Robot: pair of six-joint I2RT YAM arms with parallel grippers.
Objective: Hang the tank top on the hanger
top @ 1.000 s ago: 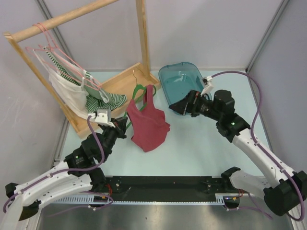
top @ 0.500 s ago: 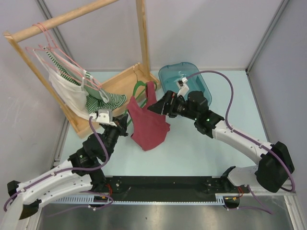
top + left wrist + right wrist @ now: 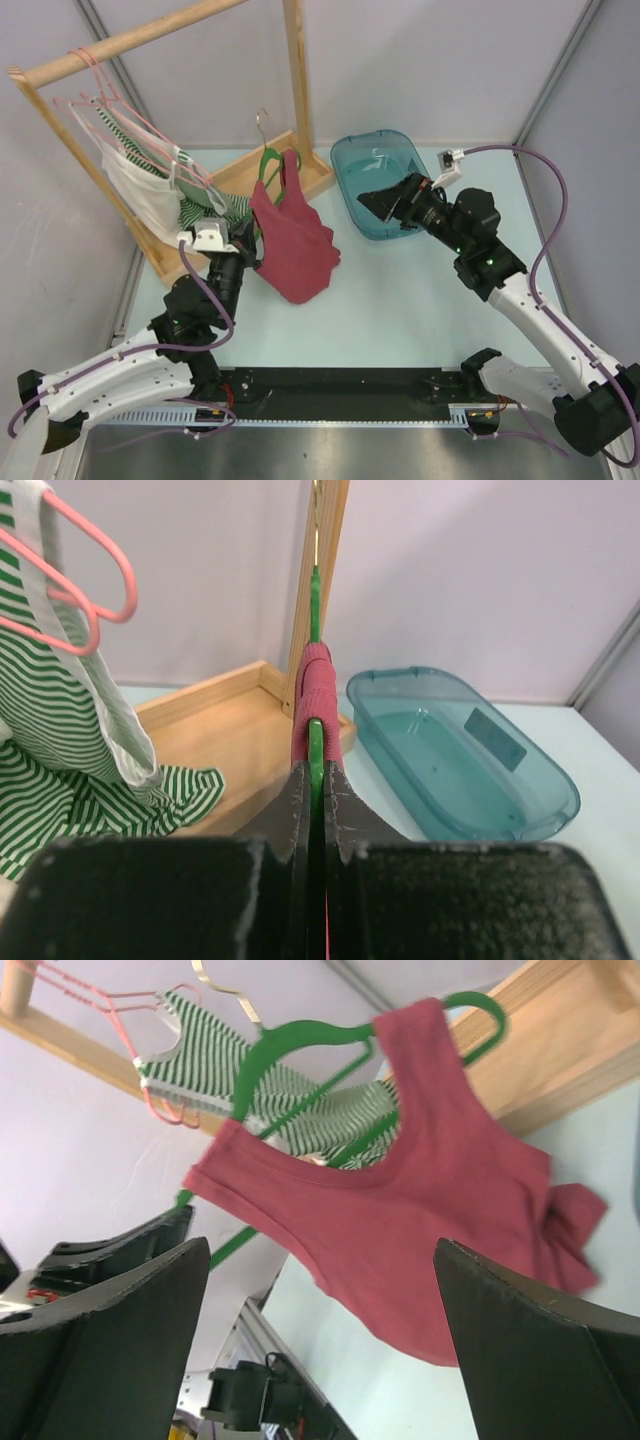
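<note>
Your left gripper [image 3: 315, 785] is clamping its two fingers tight on the lower edge of the thin dark green plastic hanger [image 3: 305, 1035], with a sliver of red cloth pinched beside the green bar. You are holding the hanger upright and clear of the pale table [image 3: 400, 290], its metal hook [image 3: 262, 120] pointing up just beside the wooden rack's post [image 3: 297, 70].

The dark red sleeveless fabric tank top [image 3: 290, 240] is hanging from that hanger. In the right wrist view one narrow strap is lying over one curved shoulder of the hanger and the other strap is crossing the opposite arm, while the body is drooping below with its lower corner bunched.

Your right gripper [image 3: 368, 202] is hovering over the translucent teal plastic tub [image 3: 450, 672], well apart from the top, its fingers spread wide and gripping nothing.

Behind the hanger, the green-and-white striped garment [image 3: 70, 730] is dangling from pale pink hangers [image 3: 125, 575] on the rack.
</note>
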